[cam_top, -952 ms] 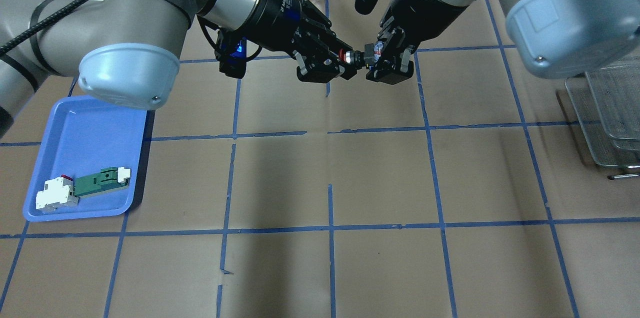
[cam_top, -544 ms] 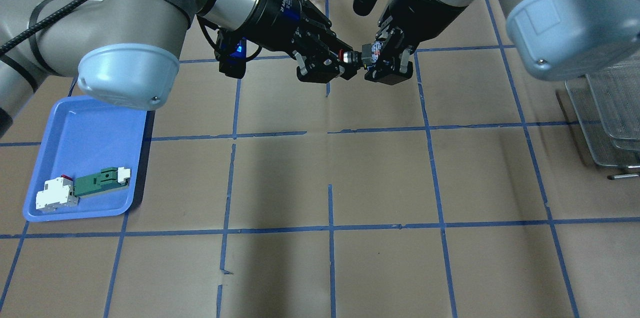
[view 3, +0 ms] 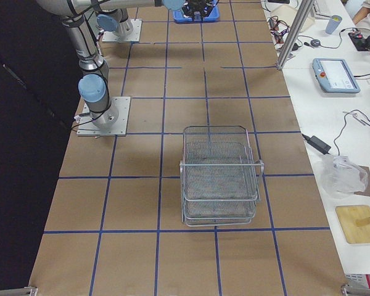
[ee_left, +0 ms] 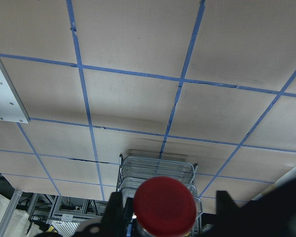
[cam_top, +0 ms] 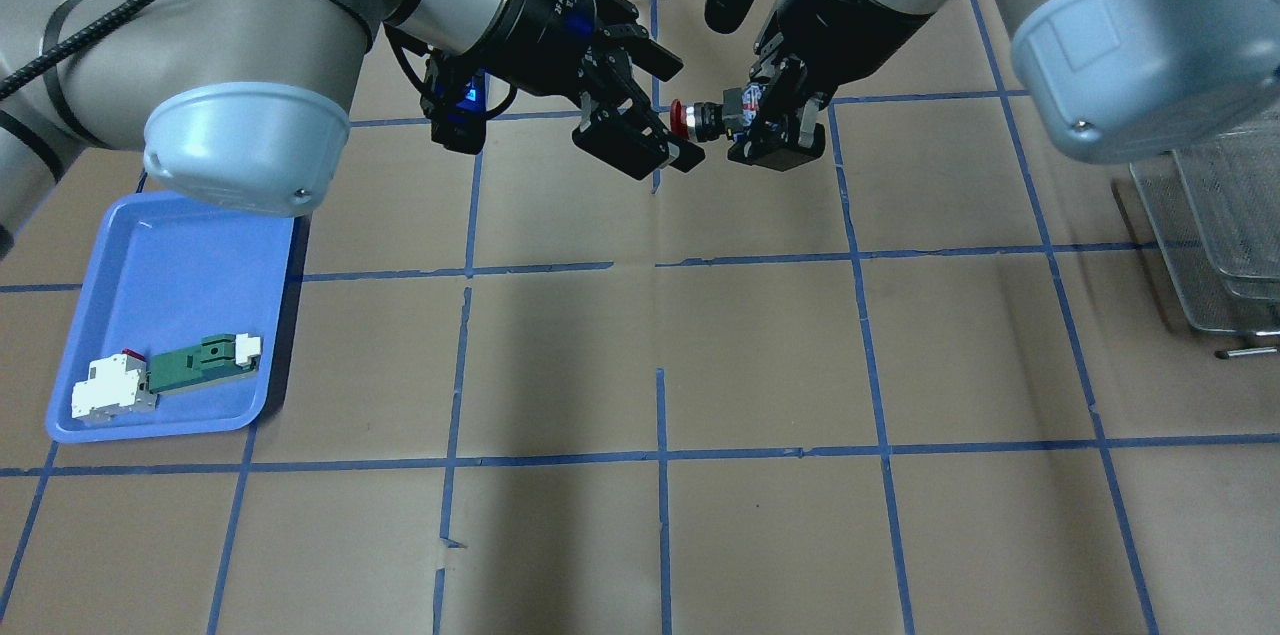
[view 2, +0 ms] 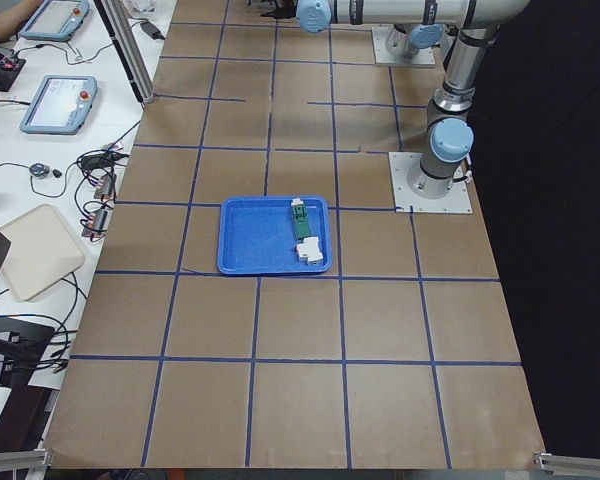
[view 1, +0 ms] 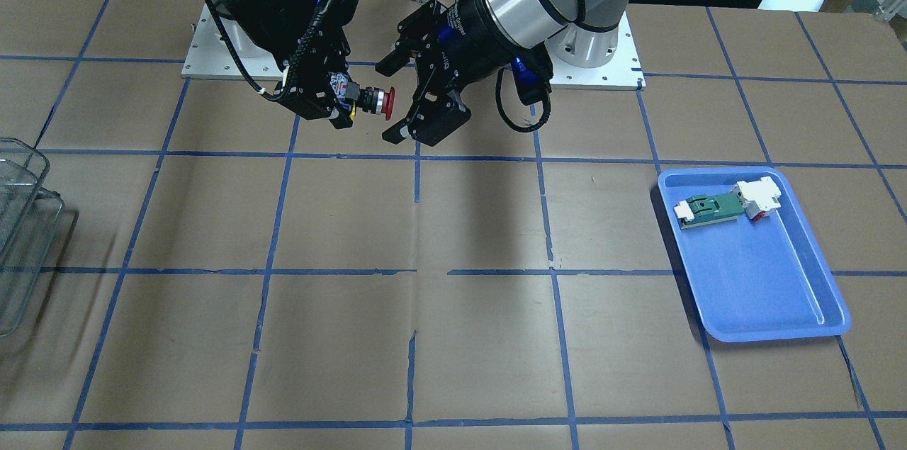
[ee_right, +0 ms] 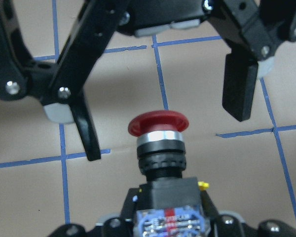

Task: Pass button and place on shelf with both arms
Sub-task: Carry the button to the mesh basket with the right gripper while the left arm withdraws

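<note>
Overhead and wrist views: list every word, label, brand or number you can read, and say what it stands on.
No text here can be read with certainty.
Blue print on the body behind the left gripper: too small to read.
Label on the rear block of the button, held in the right gripper: blurred, only red and blue marks.
Screen of the teach pendant: too small to read.

The right gripper [view 1: 331,97] holds the button [view 1: 373,100] by its rear block above the bench [view 1: 453,351], with the red head facing the left gripper [view 1: 399,94]. The left jaws stand wide apart, flanking the head without contact. The shelf [view 1: 21,223] and the tray [view 1: 808,294] sit at opposite ends of the bench.
</note>
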